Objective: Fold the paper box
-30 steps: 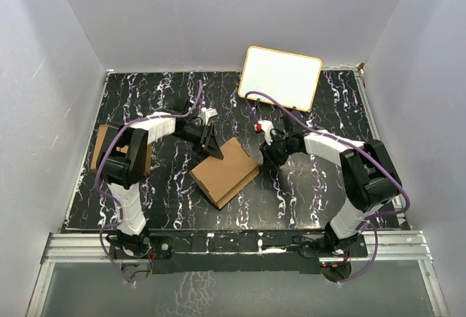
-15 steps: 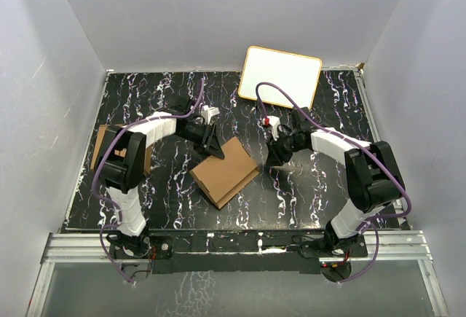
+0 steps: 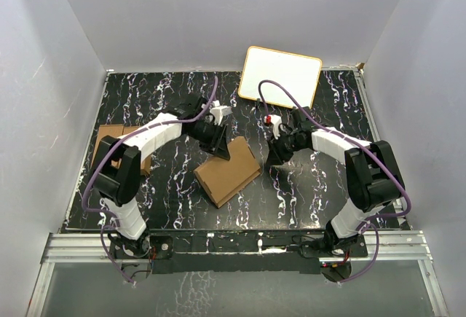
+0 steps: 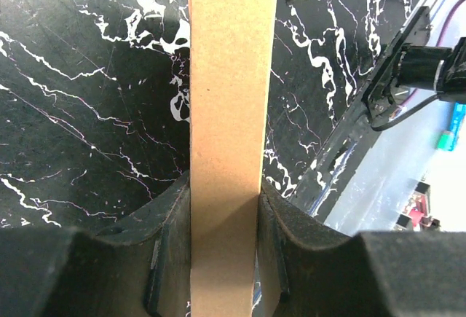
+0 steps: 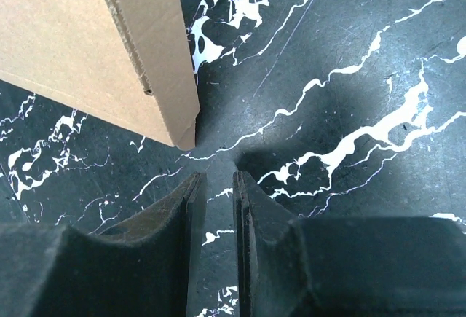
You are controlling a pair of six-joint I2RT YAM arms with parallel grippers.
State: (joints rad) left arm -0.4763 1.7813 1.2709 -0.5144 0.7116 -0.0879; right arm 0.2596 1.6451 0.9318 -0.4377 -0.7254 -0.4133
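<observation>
Two jobs: L fingers [image 4: 171, 222], clamping plain brown cardboard box [image 4: 227, 113], shd grip firm; R fingers [image 5: 255, 215], narrow & empty beside box corner, push squarely.

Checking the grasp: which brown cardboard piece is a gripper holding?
The central one, the paper box, clamped by the left gripper; the cardboard at the far left lies untouched.

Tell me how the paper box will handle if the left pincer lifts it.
Probably light: the paper box is thin, hollow cardboard. It is likely stiffish along its creases, yet it may sag or swing, since the left pincer pinches just one narrow side.
</observation>
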